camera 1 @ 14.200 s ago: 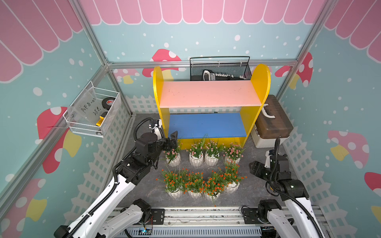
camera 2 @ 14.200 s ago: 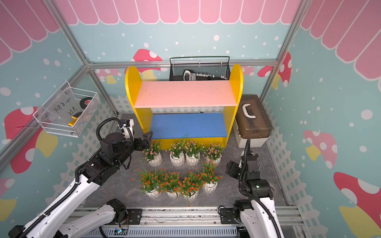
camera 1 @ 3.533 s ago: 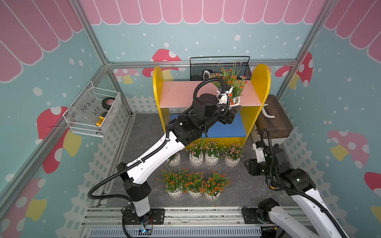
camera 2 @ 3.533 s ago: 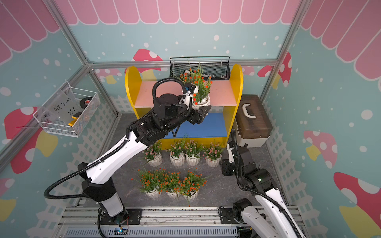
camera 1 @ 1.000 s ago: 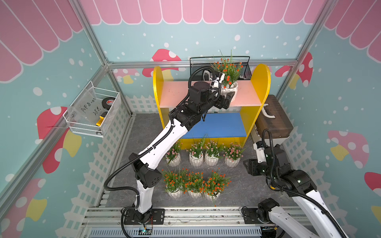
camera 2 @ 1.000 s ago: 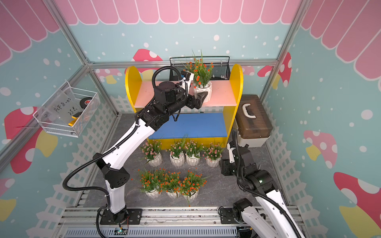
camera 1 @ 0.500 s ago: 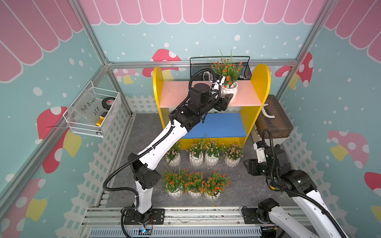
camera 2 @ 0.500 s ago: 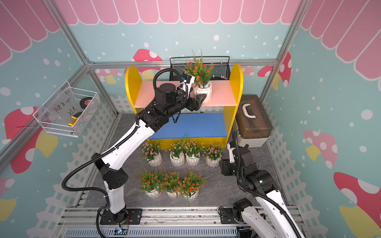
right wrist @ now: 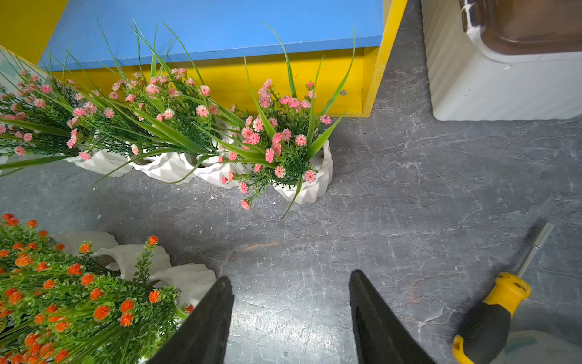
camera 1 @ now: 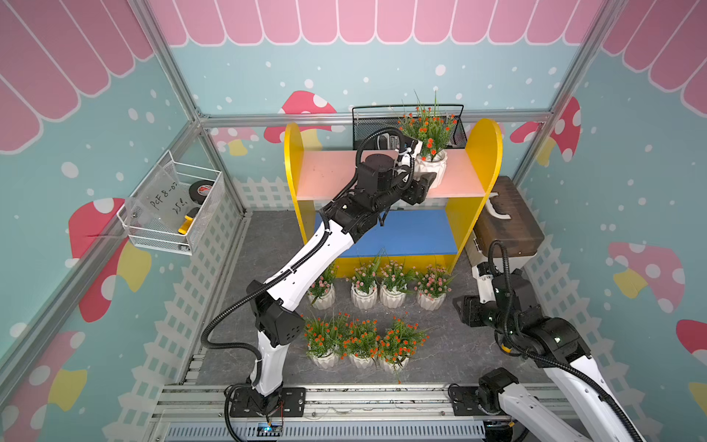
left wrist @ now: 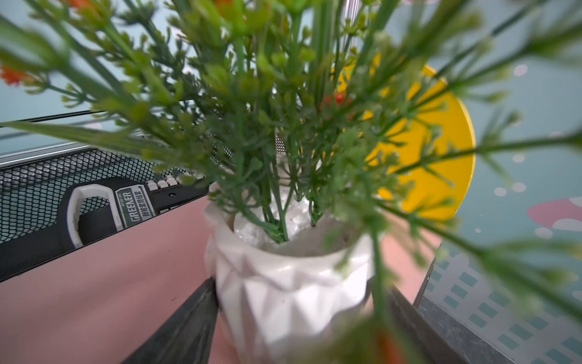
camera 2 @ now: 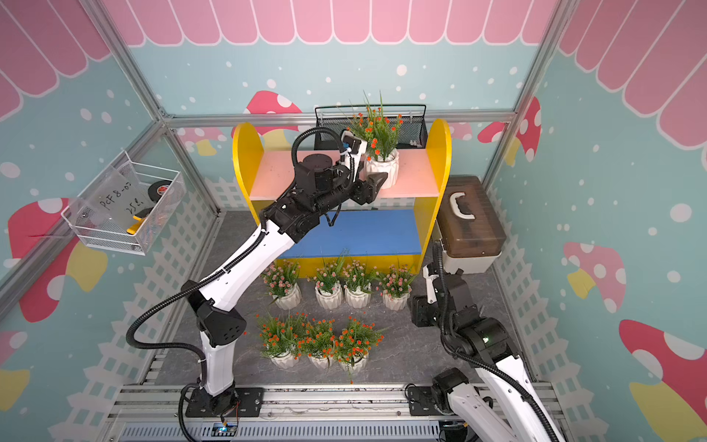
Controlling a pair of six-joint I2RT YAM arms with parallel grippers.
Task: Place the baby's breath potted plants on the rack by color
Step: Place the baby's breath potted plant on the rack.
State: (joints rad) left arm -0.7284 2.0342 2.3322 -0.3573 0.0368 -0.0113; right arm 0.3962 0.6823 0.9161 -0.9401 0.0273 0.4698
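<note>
**Rack**: two tiers, at the back of the grey tabletop. The blue lower board is bare. The pink upper board carries one pot.

**Brown-lidded box**: just beside the rack's right panel.

**Black wire basket**: behind the upper board's back edge.

**White wire basket**: on the left wall.

**Left gripper**: clamped on the orange-flowered pot, with a finger on each flank. The pot is at the upper board's front right part. Whether its base sits flat cannot be told.

**Right gripper**: jaws apart and empty, low over the tabletop's right side.

**Pink-flowered pots**: four in a row along the rack's front edge.

**Orange-flowered pots**: three in a row, nearer the tabletop's front edge.

**Screwdriver**: lying near the right gripper.

**Hazards, judged:**
- The held pot's sprigs reach up against the black basket's mesh, so a snag could tip the pot as the jaws let go.
- Letting go before the base is flat would rock the pot.
- Fingers drawn back while touching the pot could drag it toward the board's front edge.
- The crowded rows below could be knocked on later picks.
</note>
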